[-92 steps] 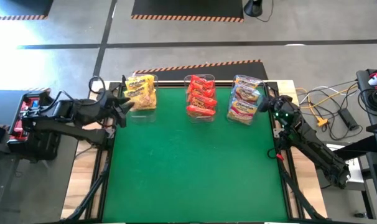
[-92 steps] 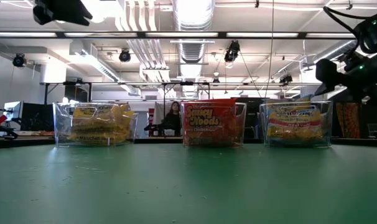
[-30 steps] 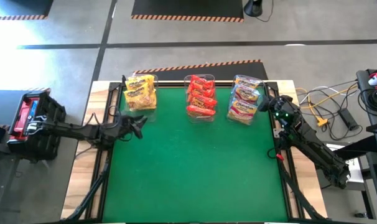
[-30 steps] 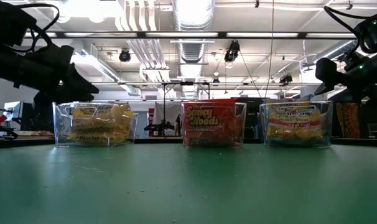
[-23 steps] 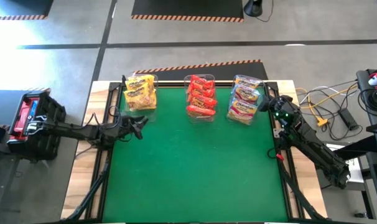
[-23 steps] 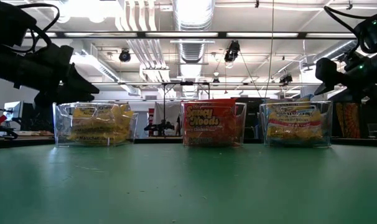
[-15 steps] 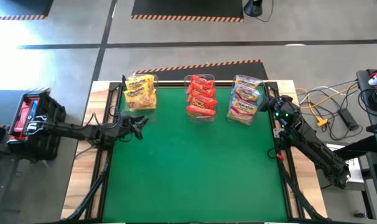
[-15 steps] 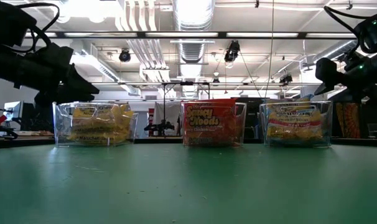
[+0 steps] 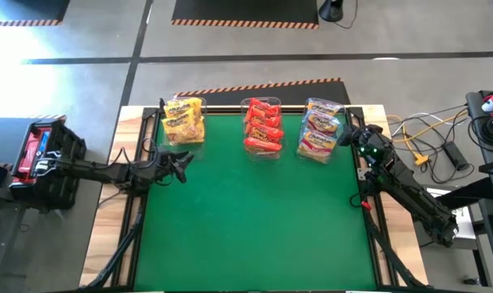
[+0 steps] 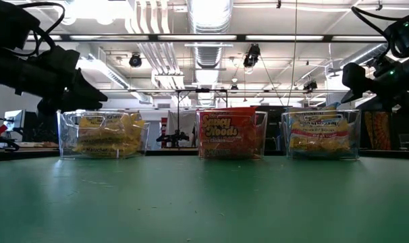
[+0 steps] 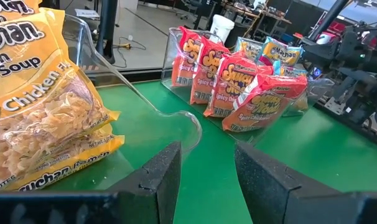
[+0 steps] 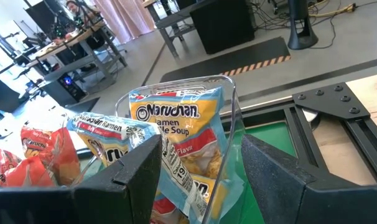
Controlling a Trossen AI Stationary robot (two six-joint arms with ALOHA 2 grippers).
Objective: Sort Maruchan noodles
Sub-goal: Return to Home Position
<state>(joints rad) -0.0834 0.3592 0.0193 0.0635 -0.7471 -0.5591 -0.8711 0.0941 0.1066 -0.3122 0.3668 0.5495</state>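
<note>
High view: Maruchan noodles [image 9: 263,127] are sorted into 3 bins [image 10: 68,120], upper centre; left gripper [image 9: 180,160] and right gripper [image 9: 349,133] fingers [image 11: 157,180] are apart.

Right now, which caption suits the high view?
Maruchan noodles sorted by colour into three clear bins; left gripper and right gripper wait open alongside.

Noodle packets [image 9: 263,130] fill three bins [image 10: 66,138], seemingly apart, far back on the table [image 9: 255,220]

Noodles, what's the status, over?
Left gripper open, empty, near left bin. Right gripper open, empty, by right bin. Noodles all binned by colour. Nothing in the way.
</note>
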